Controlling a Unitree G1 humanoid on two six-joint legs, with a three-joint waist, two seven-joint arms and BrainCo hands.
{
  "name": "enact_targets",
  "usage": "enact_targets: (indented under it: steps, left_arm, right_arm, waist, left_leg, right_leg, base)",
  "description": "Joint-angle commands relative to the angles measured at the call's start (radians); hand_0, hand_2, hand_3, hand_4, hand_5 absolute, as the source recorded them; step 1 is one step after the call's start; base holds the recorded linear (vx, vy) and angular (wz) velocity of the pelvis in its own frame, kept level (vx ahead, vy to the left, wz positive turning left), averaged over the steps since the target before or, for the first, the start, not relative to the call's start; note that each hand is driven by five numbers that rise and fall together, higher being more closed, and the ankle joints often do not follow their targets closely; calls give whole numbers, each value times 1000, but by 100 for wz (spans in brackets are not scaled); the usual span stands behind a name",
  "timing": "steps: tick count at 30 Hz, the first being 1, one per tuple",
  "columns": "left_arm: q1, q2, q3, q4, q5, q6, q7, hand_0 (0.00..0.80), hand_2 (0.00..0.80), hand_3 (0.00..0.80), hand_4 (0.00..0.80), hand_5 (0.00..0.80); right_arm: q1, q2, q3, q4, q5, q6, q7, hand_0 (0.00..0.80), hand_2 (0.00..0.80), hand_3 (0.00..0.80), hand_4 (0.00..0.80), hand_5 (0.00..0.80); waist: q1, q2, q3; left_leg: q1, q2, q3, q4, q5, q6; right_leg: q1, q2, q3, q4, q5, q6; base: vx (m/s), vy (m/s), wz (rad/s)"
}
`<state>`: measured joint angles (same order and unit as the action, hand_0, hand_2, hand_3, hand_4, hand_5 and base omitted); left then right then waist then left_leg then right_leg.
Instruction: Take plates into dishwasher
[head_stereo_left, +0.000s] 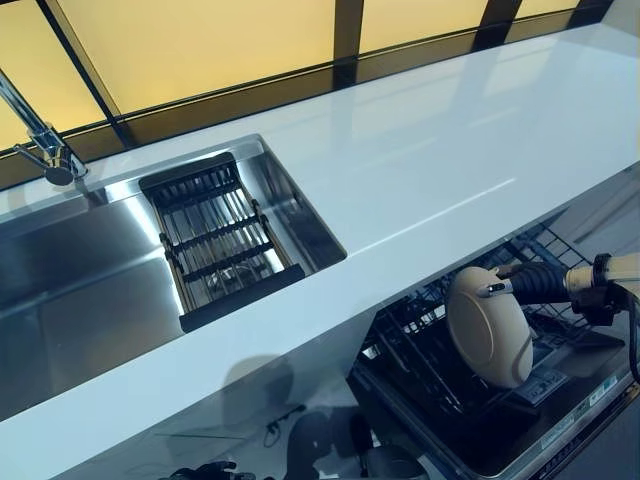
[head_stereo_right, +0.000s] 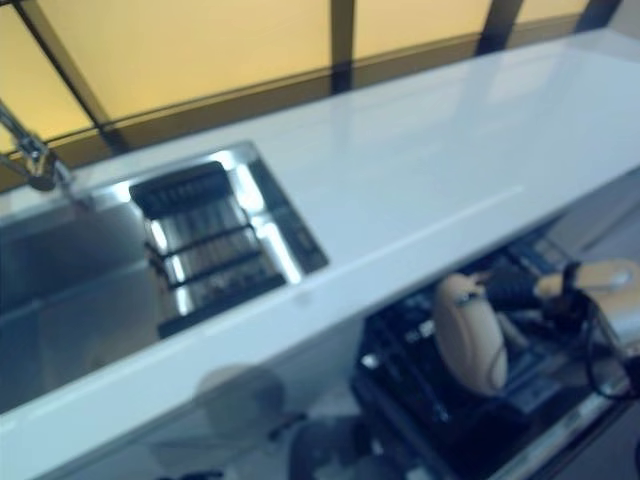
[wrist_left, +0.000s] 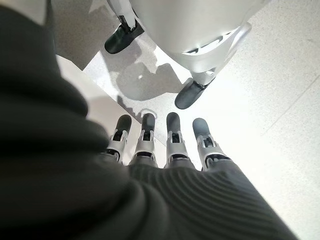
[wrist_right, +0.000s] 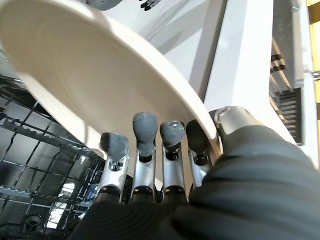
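The right hand (wrist_right: 165, 165) is clamped on the rim of a cream plate (head_stereo_left: 488, 327): in its own wrist view the dark-tipped fingers (wrist_right: 146, 131) lie in a row against one face while the thumb (wrist_right: 231, 120) presses the edge from the other side, so the plate is pinched near its rim, with most of the disc standing out past the fingertips. It hangs on edge, roughly upright, just above the dark wire rack (head_stereo_left: 430, 360) of the open dishwasher, directly below and beyond the hand. The plate looks like glazed ceramic: stiff, fairly heavy for a pinch at one edge, smooth enough to slip, and likely to chip if it knocks the wire tines. A rim grip leaves the weight levered away from the fingers, so I judge it wants a firm pinch and a slow descent, edge-first between two tines. Above the hand runs the white counter (head_stereo_left: 430, 170), and farther off along it sit the steel sink (head_stereo_left: 70, 290) with its black drain rack (head_stereo_left: 215, 240) and the tap (head_stereo_left: 40, 135). The left hand (wrist_left: 160, 145) hangs idle by the floor, fingers straight and holding nothing.
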<state>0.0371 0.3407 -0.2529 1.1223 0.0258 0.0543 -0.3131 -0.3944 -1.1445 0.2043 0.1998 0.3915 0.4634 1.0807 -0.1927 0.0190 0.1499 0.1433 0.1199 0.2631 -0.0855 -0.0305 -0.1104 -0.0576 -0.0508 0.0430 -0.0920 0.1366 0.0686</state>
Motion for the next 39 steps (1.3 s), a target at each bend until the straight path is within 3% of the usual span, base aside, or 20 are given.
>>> enact_targets:
  steps: [1, 13, 26, 39]
  left_arm:
    - [-26, 69, 10, 50, -6, -9, -4, 0, 0, 0, 0, 0]
    - [-36, 66, 8, 21, -42, 13, 1, 0, 0, 0, 0, 0]
    - [-57, 76, -10, -18, -51, 39, -16, 0, 0, 0, 0, 0]
    - [-63, 74, -15, -25, -34, 27, -36, 0, 0, 0, 0, 0]
  right_arm:
    - [-104, 64, 34, 26, -42, -43, 6, 800, 800, 800, 800, 800]
    - [-130, 144, 89, 142, -188, -19, 62, 800, 800, 800, 800, 800]
    - [-157, 171, 110, 369, -273, -100, 154, 800, 800, 800, 800, 800]
    - [-110, 202, 46, 628, -374, -200, 187, 800, 800, 800, 800, 800]
  waist:
    - [36, -62, -1]
    - [66, -37, 33]
    - [88, -18, 44]
    - [106, 19, 58]
  left_leg:
    - [5, 4, -62, -2, 17, 9]
    - [-20, 1, -100, -2, 33, 6]
    - [-27, -6, -115, -2, 37, 3]
    - [-28, -6, -120, -2, 42, -1]
  right_leg:
    - [32, -60, -5, 5, -17, 99]
    - [34, -70, -24, 5, -23, 96]
    - [36, -84, -33, 5, -25, 97]
    - [40, -95, -38, 5, -28, 98]
  base:
    - [-15, -18, 3]
    - [-21, -5, 8]
    - [-11, 1, 2]
    - [-16, 0, 2]
